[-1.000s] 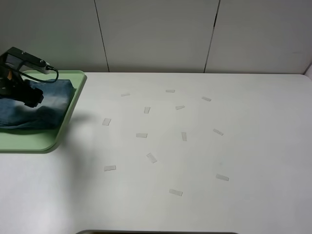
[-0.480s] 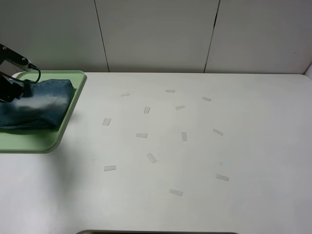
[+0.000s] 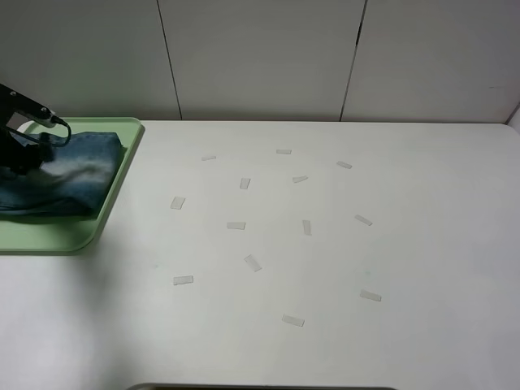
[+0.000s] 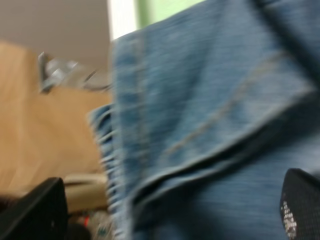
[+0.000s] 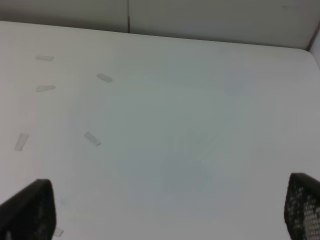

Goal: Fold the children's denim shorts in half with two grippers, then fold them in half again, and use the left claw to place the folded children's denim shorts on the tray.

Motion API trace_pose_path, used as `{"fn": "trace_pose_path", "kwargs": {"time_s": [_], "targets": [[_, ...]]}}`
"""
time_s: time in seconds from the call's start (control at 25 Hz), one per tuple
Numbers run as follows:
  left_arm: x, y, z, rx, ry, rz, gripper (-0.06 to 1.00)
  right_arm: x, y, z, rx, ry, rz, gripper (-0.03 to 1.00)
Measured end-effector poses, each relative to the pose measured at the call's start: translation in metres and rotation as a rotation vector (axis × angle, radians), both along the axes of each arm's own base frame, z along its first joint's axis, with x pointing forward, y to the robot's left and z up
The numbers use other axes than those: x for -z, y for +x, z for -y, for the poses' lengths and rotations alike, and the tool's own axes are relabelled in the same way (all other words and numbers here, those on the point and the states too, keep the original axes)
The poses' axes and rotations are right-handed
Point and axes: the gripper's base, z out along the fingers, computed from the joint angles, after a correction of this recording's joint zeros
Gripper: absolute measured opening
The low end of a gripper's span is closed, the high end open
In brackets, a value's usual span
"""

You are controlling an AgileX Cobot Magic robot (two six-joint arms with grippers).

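Observation:
The children's denim shorts [image 3: 77, 175] lie folded on the pale green tray [image 3: 49, 240] at the table's far left. Only part of my left arm [image 3: 23, 134] shows at the left edge of the high view, over the shorts' left end. In the blurred left wrist view the left claw [image 4: 170, 210] hovers open just above the denim [image 4: 210, 100], with black fingertips [image 4: 35, 210] wide apart and nothing between them; a strip of tray [image 4: 160, 7] shows past the cloth. My right gripper [image 5: 165, 215] is open and empty above bare table and does not show in the high view.
Several small pale tape strips [image 3: 236, 225] are scattered over the middle of the white table. White wall panels stand behind. A dark edge [image 3: 260, 387] runs along the table's front. The left wrist view shows brown floor [image 4: 45, 125] beyond the table edge.
My left arm has drawn back to the left, over the shorts' left end and mostly out of the high view. The shorts stay folded on the tray.

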Motion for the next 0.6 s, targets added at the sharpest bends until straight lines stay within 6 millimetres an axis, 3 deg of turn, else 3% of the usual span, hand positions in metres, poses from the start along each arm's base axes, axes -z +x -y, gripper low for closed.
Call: {"fn": "trace_pose_path", "kwargs": {"time_s": [0.28,0.6], "targets": [[-0.026,0.001,-0.027,-0.329,0.132,0.197,0.82,0.000,0.000,0.000,0.000,0.000,0.000,0.69],[-0.026,0.007,-0.023,-0.310,0.049,0.233,0.82,0.000,0.000,0.000,0.000,0.000,0.000,0.69]]}}
